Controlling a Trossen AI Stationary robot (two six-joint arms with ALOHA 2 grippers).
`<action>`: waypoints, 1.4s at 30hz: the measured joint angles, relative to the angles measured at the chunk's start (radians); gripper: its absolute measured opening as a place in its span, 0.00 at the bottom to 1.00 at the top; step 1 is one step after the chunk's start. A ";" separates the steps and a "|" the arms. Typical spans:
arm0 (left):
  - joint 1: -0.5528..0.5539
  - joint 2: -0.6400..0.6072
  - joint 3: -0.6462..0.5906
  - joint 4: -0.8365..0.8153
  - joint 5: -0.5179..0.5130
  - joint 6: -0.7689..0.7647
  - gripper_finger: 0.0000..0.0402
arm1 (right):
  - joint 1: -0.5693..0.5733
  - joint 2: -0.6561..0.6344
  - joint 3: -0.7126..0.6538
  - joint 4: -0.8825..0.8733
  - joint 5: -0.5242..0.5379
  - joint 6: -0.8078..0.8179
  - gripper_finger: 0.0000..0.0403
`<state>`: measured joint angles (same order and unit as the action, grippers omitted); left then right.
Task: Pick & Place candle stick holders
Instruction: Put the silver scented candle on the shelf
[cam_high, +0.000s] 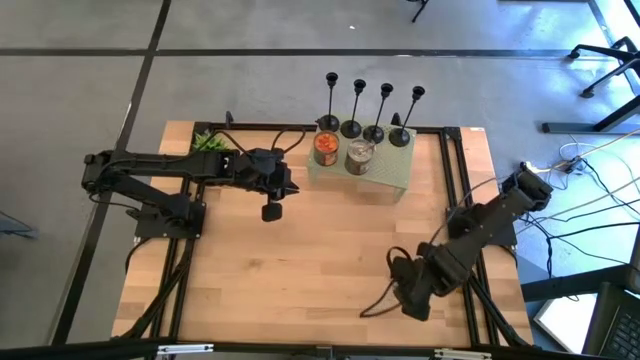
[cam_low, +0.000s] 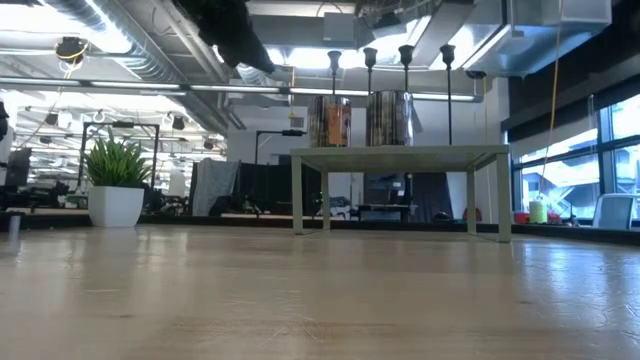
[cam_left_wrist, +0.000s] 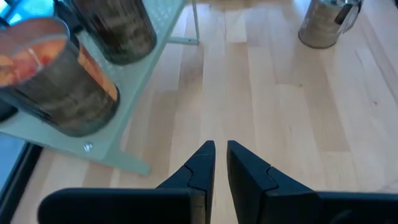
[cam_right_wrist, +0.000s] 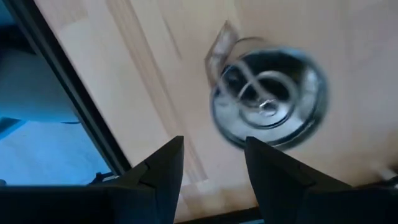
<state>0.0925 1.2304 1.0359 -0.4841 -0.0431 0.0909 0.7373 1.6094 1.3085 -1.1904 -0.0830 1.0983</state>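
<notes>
Four slim black candlestick holders (cam_high: 351, 128) stand by their round bases in a row along the far edge of a small pale green stand (cam_high: 385, 180) at the table's far middle. In the low view their stems and cups (cam_low: 406, 55) rise behind two jars. My left gripper (cam_high: 272, 210) hovers over bare wood just left of the stand, shut and empty; the left wrist view (cam_left_wrist: 221, 152) shows its fingertips almost together. My right gripper (cam_high: 405, 290) is near the table's front right, open and empty (cam_right_wrist: 211, 149), above and beside a silver tin (cam_right_wrist: 267, 99).
An orange jar (cam_high: 326, 148) and a silver-grey jar (cam_high: 359, 157) stand on the stand in front of the holders. The silver tin (cam_left_wrist: 323, 25) sits on the wood near my right gripper. A potted plant (cam_high: 208, 141) stands at the far left. Bare wood lies between the arms.
</notes>
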 joint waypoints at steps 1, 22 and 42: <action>0.000 0.000 0.000 0.009 0.000 0.001 0.09 | 0.014 0.000 -0.010 0.014 0.000 0.016 0.43; 0.000 0.000 0.000 0.077 -0.001 -0.054 0.09 | 0.148 -0.002 -0.171 0.147 0.181 -0.173 0.43; -0.001 0.000 0.000 0.065 0.011 -0.115 0.09 | 0.086 0.007 -0.181 0.323 0.464 -0.132 0.07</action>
<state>0.0914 1.2301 1.0359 -0.4187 -0.0322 -0.0238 0.8237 1.6169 1.1278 -0.8675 0.3812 0.9665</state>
